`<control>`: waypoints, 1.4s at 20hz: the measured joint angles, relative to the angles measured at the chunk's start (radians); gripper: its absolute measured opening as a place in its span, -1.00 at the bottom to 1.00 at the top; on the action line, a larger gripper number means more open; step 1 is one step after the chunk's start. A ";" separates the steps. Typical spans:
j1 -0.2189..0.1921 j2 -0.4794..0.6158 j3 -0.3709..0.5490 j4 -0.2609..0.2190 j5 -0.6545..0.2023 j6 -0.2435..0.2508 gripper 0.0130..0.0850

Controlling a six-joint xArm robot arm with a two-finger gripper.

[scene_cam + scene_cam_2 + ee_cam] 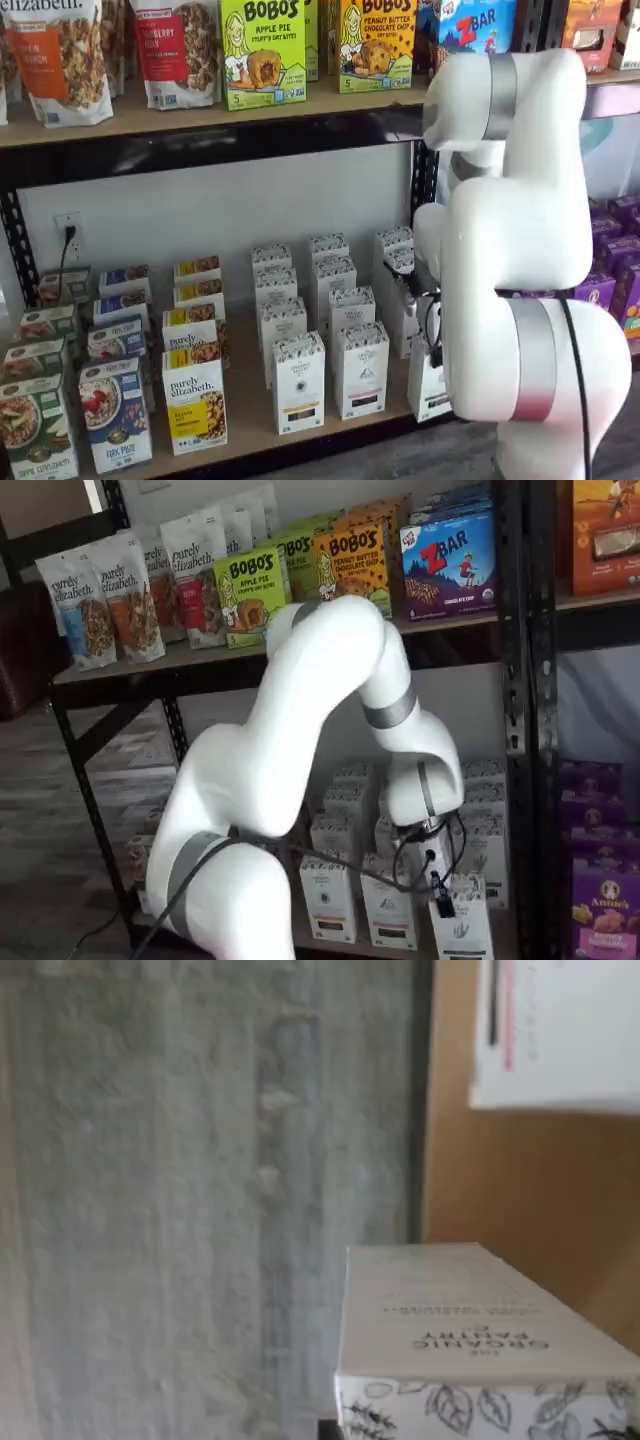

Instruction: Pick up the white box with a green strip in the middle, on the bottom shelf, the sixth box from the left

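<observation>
The white box stands at the front right of the bottom shelf, with a speckled leaf pattern round its top. My gripper comes down on its top, and a black finger lies against the carton, so the gripper is shut on it. In a shelf view the white box is half hidden behind my white arm. The wrist view shows the white box very close, lying across the tan board. Its green strip is not visible.
Same-shaped white cartons stand in rows to the left of the held box. Granola boxes fill the shelf's left end. Purple boxes lie beyond a black upright. The higher board carries snack boxes overhead.
</observation>
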 joint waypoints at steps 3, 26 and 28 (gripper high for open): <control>0.008 -0.058 0.093 0.031 -0.018 -0.017 0.11; 0.194 -0.912 0.772 0.231 0.142 -0.040 0.11; 0.217 -0.992 0.796 0.270 0.200 -0.057 0.11</control>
